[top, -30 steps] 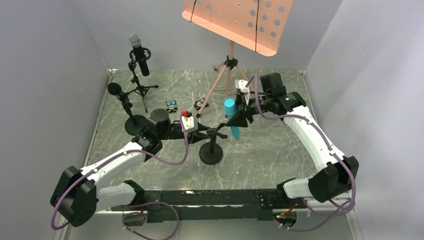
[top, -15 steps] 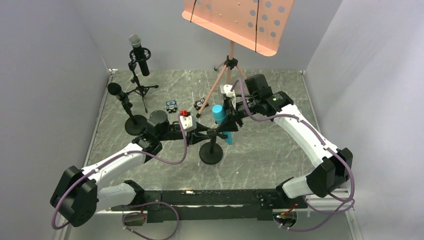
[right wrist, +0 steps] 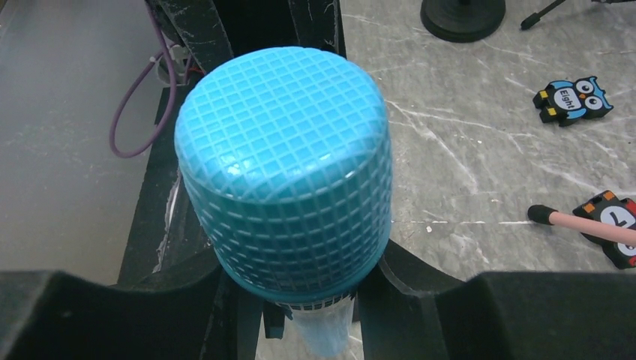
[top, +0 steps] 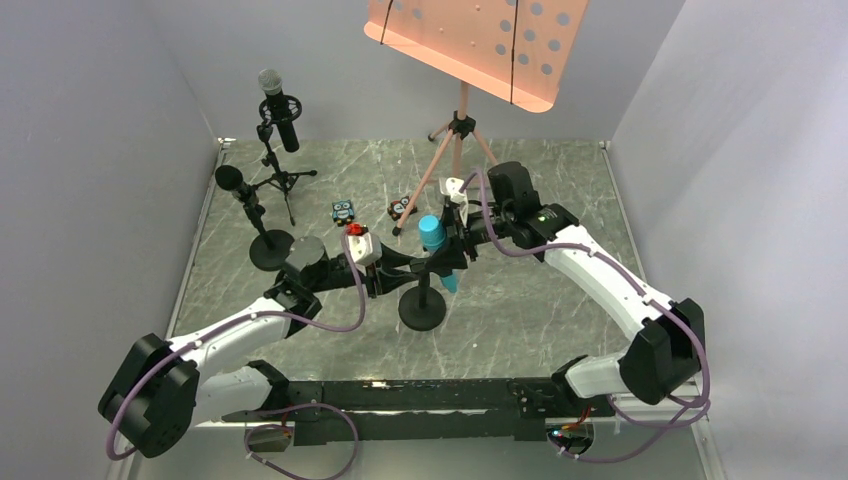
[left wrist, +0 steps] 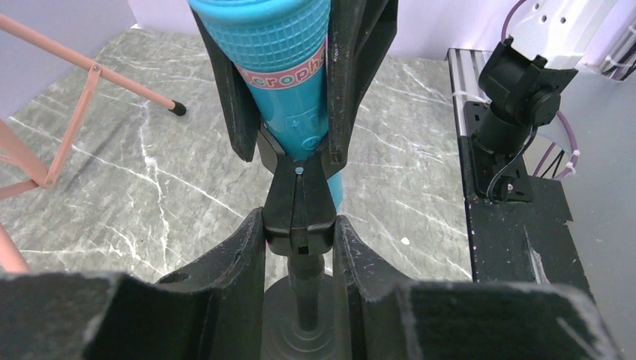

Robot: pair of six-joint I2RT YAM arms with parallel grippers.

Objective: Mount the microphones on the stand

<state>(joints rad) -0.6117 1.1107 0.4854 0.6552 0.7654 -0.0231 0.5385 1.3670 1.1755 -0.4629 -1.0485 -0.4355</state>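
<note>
- Top view: my right claw (top: 446, 254) is clamped on the turquoise microphone (top: 433, 236) over the middle stand (top: 422, 308). A pink music stand (top: 470, 40) is far and owl figurines (top: 343, 211) are left.
- Left wrist: my left claw (left wrist: 298, 229) is clamped on the clip (left wrist: 300, 195), with the microphone at its mouth.
- Right wrist: the bench (right wrist: 465, 165) lies to the left.

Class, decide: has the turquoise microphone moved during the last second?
Yes. The turquoise microphone has shifted left, from well right of the round stand base to almost directly over it.
</note>
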